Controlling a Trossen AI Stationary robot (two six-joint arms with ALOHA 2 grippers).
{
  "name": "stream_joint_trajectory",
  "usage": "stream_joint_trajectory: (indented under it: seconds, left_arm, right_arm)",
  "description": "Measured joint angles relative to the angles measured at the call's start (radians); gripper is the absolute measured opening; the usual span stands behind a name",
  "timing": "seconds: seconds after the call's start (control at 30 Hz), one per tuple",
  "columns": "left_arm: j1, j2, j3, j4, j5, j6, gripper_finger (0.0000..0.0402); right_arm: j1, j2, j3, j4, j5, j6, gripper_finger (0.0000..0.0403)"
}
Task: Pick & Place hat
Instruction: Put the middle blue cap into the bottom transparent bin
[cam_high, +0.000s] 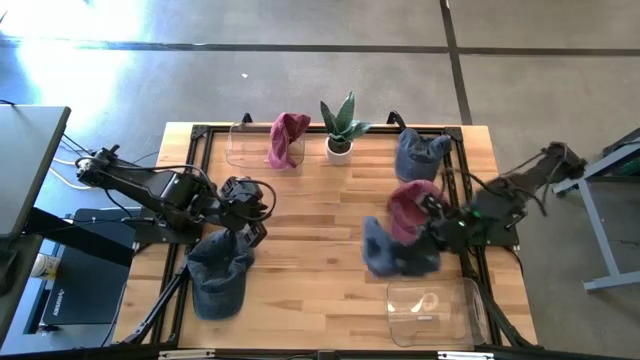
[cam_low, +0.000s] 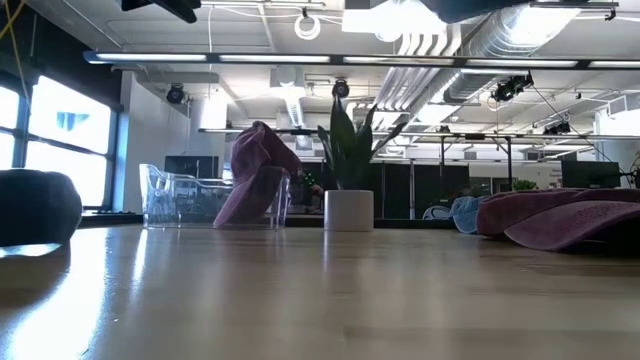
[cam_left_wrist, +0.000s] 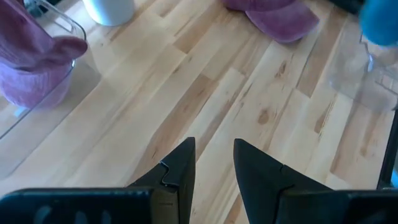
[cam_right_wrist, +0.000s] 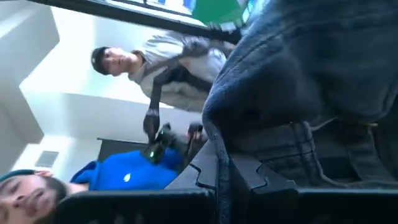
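My right gripper is raised over the table's right side, shut on a blue denim hat. A maroon hat lies on the table beside it, also visible in the low view. My left gripper hovers open over the left side with nothing between its fingers. A second denim hat rests on the table below and in front of it. Another blue hat lies at the far right, and a maroon hat hangs over a clear container's wall. My right gripper pinches a thin edge of the denim hat between its two fingers. The fingers come roughly level from the table's right side. The rest of the hat bulges beyond the fingers, and the hat is lifted clear of the table.
A potted plant stands at the far middle. A clear container sits near the front right edge. Bare wood lies across the table's middle. In the right wrist view, people show in the room beyond.
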Motion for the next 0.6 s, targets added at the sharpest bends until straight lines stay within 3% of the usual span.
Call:
stream_joint_trajectory:
  seconds: [0.17,0.3,0.6]
  left_arm:
    - [0.0,0.007,0.0,0.043,-0.05,0.001,0.0106]
    - [0.0,0.015,-0.001,0.049,-0.074,0.001,0.0106]
    - [0.0,0.049,-0.001,0.07,-0.044,-0.003,0.0106]
  right_arm:
    - [0.243,-0.029,0.0,-0.184,0.143,0.254,0.0003]
    - [0.391,-0.023,0.0,-0.368,0.193,0.434,0.0002]
    - [0.443,-0.033,0.0,-0.575,0.149,0.567,0.0001]
